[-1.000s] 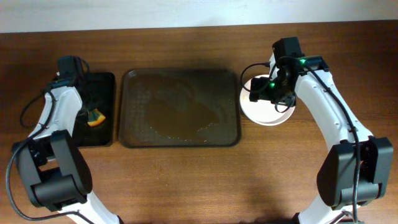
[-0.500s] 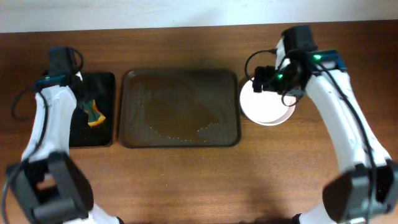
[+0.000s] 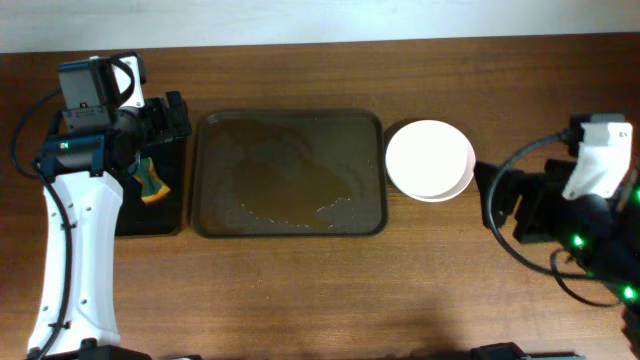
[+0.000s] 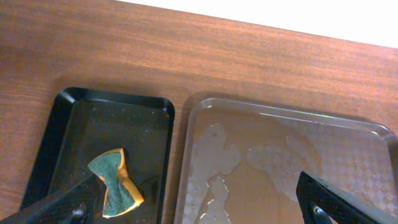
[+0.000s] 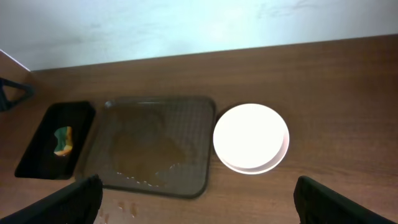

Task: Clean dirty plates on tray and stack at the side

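The white plates point(image 3: 430, 159) sit stacked on the bare table just right of the tray point(image 3: 290, 170); the top one looks clean, as the right wrist view of the plates point(image 5: 250, 137) also shows. The dark tray point(image 4: 280, 155) holds only a film of water. My left gripper point(image 3: 170, 118) hovers open over the gap between the black tray and the large tray, its fingers point(image 4: 62, 208) wide apart and nothing between them. My right gripper point(image 3: 503, 205) is open and holds nothing, drawn back to the right of the plates, high above the table.
A small black tray point(image 3: 170, 215) lies left of the large tray with a green and yellow sponge point(image 3: 152, 185) in it, also seen as the sponge point(image 4: 115, 183) below my left wrist. Water drops point(image 5: 118, 202) mark the table in front of the tray point(image 5: 155, 143).
My left gripper has opened and risen from the black tray, where the sponge stays. My right arm has pulled away from the plates to the right and front.
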### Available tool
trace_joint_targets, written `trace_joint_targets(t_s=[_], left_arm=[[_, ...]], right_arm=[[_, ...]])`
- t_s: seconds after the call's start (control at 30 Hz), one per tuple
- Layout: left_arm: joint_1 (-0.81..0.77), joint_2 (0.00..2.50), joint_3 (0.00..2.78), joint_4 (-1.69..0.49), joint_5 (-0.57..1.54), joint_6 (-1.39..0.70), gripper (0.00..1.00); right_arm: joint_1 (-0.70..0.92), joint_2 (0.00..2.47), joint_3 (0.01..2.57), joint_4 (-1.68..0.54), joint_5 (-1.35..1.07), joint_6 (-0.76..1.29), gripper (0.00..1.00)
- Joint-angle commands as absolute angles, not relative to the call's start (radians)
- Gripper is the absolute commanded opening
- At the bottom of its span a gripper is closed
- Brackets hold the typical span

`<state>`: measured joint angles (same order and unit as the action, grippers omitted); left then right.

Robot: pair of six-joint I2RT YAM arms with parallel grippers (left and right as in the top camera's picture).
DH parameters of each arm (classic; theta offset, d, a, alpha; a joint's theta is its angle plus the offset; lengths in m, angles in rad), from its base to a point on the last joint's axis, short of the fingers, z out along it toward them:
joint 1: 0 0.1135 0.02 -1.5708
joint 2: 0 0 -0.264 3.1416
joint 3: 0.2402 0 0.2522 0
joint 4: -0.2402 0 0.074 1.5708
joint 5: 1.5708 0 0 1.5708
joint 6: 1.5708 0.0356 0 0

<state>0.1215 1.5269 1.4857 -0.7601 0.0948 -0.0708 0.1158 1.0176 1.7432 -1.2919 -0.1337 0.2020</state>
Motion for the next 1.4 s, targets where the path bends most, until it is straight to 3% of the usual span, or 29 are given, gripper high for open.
trace_joint_targets(t_s=[0.0, 0.17, 0.3, 0.63, 0.73, 0.97, 1.37], left_arm=[[0.125, 1.53, 1.492, -0.762, 0.109, -0.052, 0.99], [0.125, 1.53, 1.492, -0.762, 0.109, -0.052, 0.99], [0.125, 1.53, 1.492, -0.762, 0.109, -0.052, 0.99], [0.125, 1.53, 1.492, -0.762, 0.109, -0.052, 0.99], [0.125, 1.53, 1.492, -0.762, 0.109, -0.052, 0.99], [0.125, 1.53, 1.492, -0.762, 0.109, -0.052, 0.99], [0.125, 1.53, 1.492, -0.762, 0.109, -0.052, 0.99]], right_arm=[[0.118, 1.0, 1.752, -1.295, -0.147, 0.191, 0.98], [0.117, 1.002, 1.748, -1.324, -0.117, 0.191, 0.98], [0.092, 0.964, 1.626, -1.177, -0.023, 0.159, 0.98], [0.083, 0.386, 0.562, -0.253, -0.125, 0.078, 0.98], [0.083, 0.24, 0.318, -0.069, -0.123, 0.078, 0.98], [0.083, 0.003, 0.065, -0.021, -0.101, 0.056, 0.98], [0.083, 0.003, 0.006, -0.071, -0.082, 0.057, 0.98]])
